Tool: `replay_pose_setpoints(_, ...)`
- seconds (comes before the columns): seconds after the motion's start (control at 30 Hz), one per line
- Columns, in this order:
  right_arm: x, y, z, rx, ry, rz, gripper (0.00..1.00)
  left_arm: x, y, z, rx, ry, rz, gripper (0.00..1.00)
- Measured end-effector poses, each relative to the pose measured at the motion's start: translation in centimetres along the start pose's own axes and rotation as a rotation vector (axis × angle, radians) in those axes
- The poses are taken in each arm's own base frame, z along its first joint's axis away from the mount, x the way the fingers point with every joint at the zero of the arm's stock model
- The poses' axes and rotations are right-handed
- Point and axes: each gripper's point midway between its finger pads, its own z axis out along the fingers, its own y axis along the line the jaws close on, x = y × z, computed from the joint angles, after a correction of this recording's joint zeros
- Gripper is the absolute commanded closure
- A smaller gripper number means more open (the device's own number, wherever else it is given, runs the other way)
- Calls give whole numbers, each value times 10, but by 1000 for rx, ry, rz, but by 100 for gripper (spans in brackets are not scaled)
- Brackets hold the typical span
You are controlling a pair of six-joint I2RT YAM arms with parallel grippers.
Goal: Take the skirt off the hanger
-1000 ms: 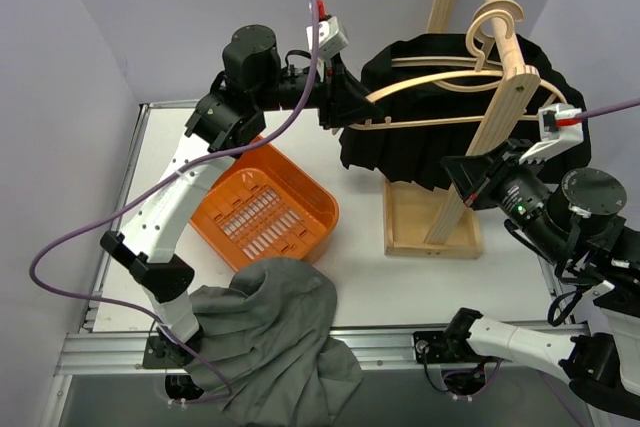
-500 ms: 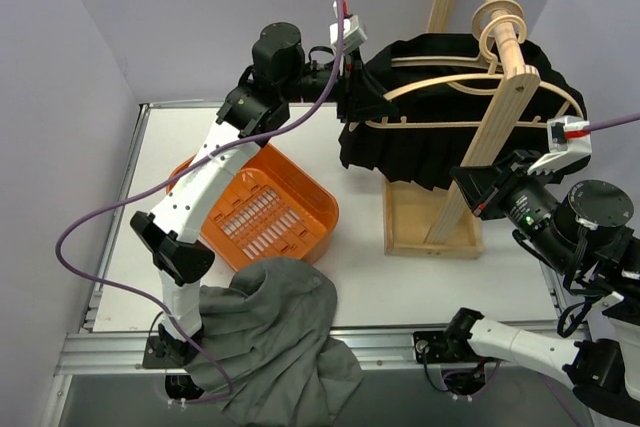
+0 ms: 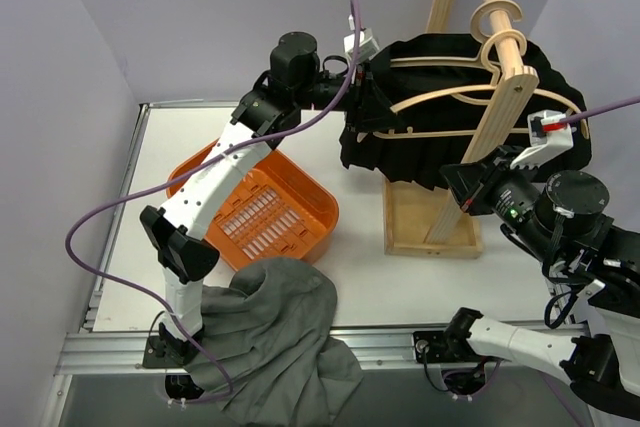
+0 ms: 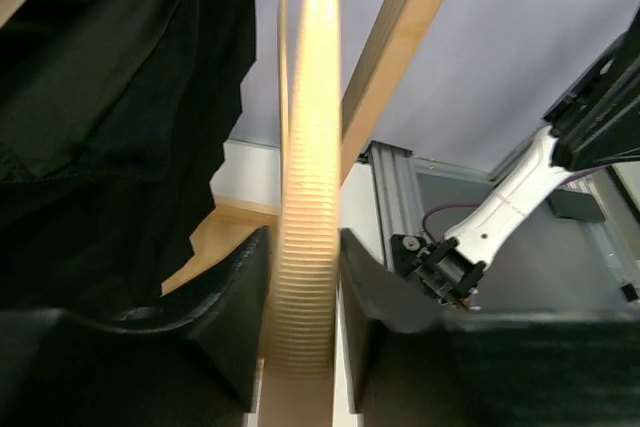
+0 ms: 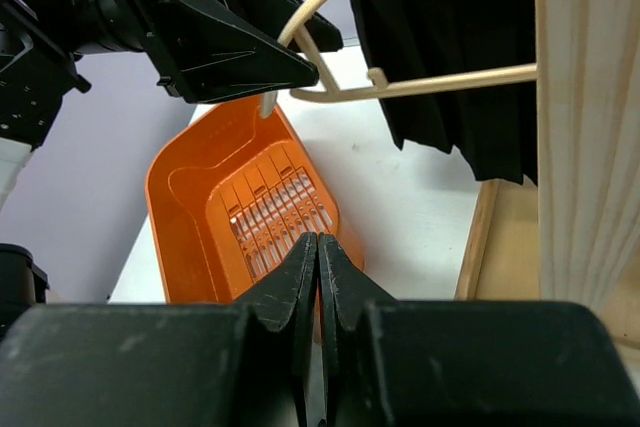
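Left gripper point(image 4: 303, 247) is opening around the pale wooden hanger point(image 4: 310, 97), whose ribbed bar sits between its dark fingers. Both wrist views show this; from overhead the fingers merge into black cloth. The pleated black skirt point(image 3: 430, 152) hangs on the hanger, just beside this gripper. The right gripper point(image 5: 318, 247) is closed on nothing, with the skirt above it and a slotted orange plastic basket point(image 5: 190, 207) ahead.
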Motion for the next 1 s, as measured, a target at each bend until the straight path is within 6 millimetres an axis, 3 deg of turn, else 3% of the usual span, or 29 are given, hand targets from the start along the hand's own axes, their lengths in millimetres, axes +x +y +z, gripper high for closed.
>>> replay_pose_setpoints(0.07,3,-2,2,7,7,-6,100,5,3,0,-25,11,-23,39)
replay_pose_setpoints(0.13,4,-3,4,21,9,-7,69,11,9,-1,-58,21,-40,1)
replay_pose_setpoints(0.17,5,-5,5,34,13,-13,62,13,11,-3,-81,24,-51,6)
replay_pose_setpoints(0.33,26,-9,27,98,115,-112,38,19,18,-22,-224,19,-112,6)
replay_pose_setpoints(0.4,38,-9,36,107,160,-154,24,16,15,-38,-289,-2,-128,6)
replay_pose_setpoints(0.5,60,-12,46,107,231,-213,16,1,8,-70,-401,-77,-128,6)
replay_pose_setpoints(0.63,78,-11,46,63,290,-248,15,-29,-14,-119,-530,-208,-113,6)
replay_pose_setpoints(0.8,105,11,53,-59,368,-231,16,-58,-54,-189,-704,-358,-81,6)
replay_pose_setpoints(0.87,122,22,55,-108,416,-240,16,-59,-74,-219,-781,-389,-81,6)
replay_pose_setpoints(1.0,180,65,57,-233,568,-332,16,-38,-103,-275,-939,-403,-122,6)
